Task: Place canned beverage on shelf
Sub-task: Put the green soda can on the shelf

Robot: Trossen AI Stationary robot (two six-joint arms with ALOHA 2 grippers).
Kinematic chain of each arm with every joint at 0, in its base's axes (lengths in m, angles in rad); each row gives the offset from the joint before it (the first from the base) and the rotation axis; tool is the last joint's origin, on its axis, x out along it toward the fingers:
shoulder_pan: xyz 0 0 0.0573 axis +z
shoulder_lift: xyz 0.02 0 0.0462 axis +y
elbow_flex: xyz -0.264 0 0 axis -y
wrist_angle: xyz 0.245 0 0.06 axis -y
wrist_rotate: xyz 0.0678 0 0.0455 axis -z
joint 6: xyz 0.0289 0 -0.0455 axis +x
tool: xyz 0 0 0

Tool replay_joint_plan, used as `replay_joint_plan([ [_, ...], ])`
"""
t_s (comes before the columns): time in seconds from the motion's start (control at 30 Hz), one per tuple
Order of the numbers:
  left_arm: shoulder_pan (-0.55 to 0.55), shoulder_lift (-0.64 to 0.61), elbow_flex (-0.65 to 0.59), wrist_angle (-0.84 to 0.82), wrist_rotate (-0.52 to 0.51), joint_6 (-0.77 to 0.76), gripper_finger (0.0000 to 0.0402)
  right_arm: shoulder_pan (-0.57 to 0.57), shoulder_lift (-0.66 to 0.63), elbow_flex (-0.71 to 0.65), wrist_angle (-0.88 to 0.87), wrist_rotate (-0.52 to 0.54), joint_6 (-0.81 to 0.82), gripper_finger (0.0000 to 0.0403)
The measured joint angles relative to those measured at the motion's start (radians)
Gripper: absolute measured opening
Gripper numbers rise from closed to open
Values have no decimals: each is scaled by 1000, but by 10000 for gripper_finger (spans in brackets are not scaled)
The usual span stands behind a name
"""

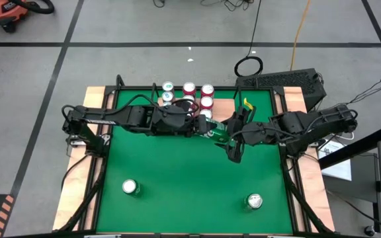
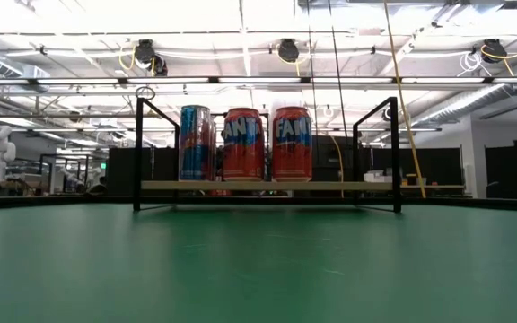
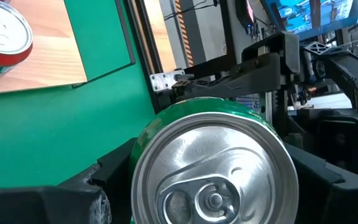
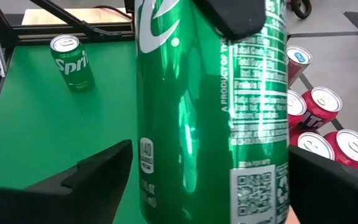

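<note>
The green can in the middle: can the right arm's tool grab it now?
Probably yes. The right tool stands open with its fingers on either side of the green can, though the left tool is gripping that can.

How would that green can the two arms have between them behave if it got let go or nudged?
The green can looks rigid: smooth shiny metal, so probably slippery against the left gripper fingers clamped on it. It is tall and narrow, so a sideways nudge might tip it, and being round, it would likely roll across the green mat. Its tab looks unopened, so it is probably full and fairly heavy.
</note>
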Motion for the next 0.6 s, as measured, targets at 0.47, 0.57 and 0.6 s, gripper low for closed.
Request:
replay_joint_plan([
  [0.47, 20, 1, 0, 10, 31, 26, 318, -2, -5, 0, -3, 3, 42, 289],
  [0.57, 27, 1, 0, 63, 30, 55, 326, -2, -23, 0, 0, -15, 79, 289],
  [0.6, 30, -3, 0, 82, 30, 65, 331, -2, -29, 0, 2, -18, 87, 289],
])
